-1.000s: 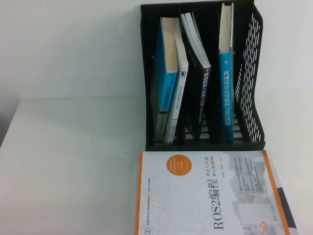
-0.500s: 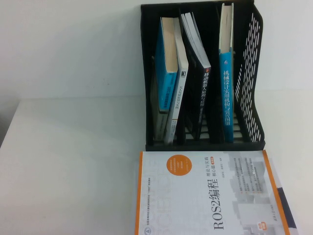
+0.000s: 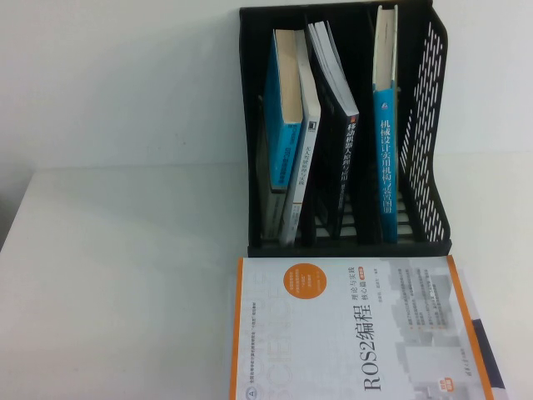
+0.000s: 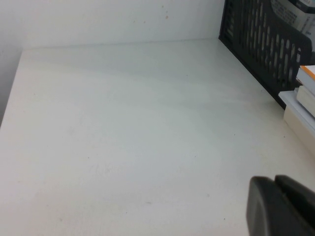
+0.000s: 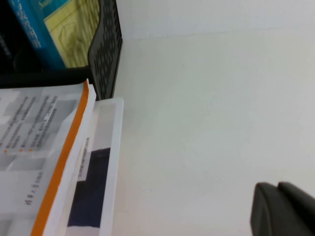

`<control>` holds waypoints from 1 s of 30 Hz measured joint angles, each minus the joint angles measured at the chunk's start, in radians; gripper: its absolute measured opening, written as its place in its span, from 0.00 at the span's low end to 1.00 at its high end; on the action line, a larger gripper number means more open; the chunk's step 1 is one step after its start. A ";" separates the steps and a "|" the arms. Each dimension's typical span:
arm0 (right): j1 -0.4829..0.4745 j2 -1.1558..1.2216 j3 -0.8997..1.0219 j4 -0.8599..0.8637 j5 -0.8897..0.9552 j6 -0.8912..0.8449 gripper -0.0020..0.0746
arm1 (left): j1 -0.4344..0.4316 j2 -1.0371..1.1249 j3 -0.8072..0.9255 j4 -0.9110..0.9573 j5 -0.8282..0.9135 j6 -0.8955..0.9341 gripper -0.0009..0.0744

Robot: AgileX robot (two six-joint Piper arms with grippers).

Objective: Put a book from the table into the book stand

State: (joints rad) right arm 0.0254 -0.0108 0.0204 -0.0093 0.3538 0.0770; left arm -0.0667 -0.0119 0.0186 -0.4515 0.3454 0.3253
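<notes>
High view is showing the black book stand [image 3: 346, 125] standing at the far side of the white table [image 3: 117, 275], with a blue-spined book, a white one, a dark one leaning, and another blue book upright in the right-hand slots. The ROS2 book [image 3: 350, 329], white with an orange border, is lying flat just in front of the stand, its top edge close against the stand's base, resting on top of what looks like another book or folder showing along its right side. Neither arm is appearing in this view.

The left gripper [image 4: 280, 206] is hanging over bare table well to the left of the stand; only a dark corner of it is showing, its two fingers lying together with barely a seam between them, so it is looking closed and empty. The right gripper [image 5: 283, 209] is hovering over bare table to the right of the books, likewise showing two dark tips pressed together with nothing between, though so little of it is in frame that I am only fairly sure.

Nothing is being held yet, so the reach is the step in hand. I would judge the right arm the nearer one: it is needing to spread its fingers, come in low at the book's right edge, and pinch only the top volume, since the one beneath is likely to slide along with it.
</notes>
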 joint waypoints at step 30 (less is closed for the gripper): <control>0.000 0.000 0.007 0.000 -0.168 0.000 0.02 | 0.000 0.000 0.002 -0.152 -0.169 0.013 0.01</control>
State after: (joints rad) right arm 0.0254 -0.0108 0.0274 -0.0093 0.1858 0.0770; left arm -0.0667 -0.0119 0.0206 -0.6040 0.1766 0.3381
